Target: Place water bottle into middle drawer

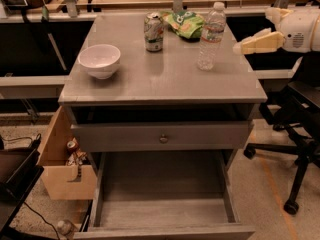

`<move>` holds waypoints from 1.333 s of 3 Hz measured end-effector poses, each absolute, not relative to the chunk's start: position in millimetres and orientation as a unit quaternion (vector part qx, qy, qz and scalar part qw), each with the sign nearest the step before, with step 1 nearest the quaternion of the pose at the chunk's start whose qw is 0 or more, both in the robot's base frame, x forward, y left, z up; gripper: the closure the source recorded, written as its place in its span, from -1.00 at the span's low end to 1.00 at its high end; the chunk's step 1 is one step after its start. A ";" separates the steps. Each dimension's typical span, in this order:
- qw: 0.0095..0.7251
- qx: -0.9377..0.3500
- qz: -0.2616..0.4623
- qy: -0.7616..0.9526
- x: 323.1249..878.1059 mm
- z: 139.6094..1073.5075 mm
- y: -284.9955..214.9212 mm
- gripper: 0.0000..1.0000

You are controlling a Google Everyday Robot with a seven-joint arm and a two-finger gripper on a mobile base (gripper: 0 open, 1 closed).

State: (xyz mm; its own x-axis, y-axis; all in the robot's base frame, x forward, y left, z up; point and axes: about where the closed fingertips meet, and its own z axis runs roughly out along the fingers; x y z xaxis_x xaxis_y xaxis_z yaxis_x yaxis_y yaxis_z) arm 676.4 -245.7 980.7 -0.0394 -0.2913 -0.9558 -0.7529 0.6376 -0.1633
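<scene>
The water bottle (210, 36), clear and ribbed with a white cap and a pale label band, stands upright on the right rear part of the grey cabinet top (165, 79). My gripper (246, 46) hangs in the air to the right of the bottle, at about its mid-height, pointing left at it and apart from it. The gripper holds nothing. The middle drawer (162, 196), a deep grey box with a plank floor, is pulled out wide open at the bottom front of the cabinet and has nothing in it.
A green-and-white soda can (153, 32), a green chip bag (185, 24) and a white bowl (99, 60) stand on the top. A shallower drawer front with a round knob (163, 138) sits above the open drawer. An office chair (297, 134) is to the right, a cardboard box (65, 164) to the left.
</scene>
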 end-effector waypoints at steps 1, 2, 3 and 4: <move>0.595 -0.362 0.231 0.679 712.4 963.4 -244.1 -1.00; 0.596 -0.351 0.249 0.678 731.0 951.2 -240.4 -1.00; 0.592 -0.339 0.275 0.678 746.2 936.3 -230.0 -1.00; 0.587 -0.333 0.303 0.673 758.7 924.3 -212.4 -1.00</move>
State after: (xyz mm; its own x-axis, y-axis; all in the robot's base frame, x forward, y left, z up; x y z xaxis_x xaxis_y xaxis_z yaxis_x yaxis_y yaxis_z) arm 758.7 -212.4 924.3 -0.0896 -0.0930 -0.9916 -0.8040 0.5944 0.0169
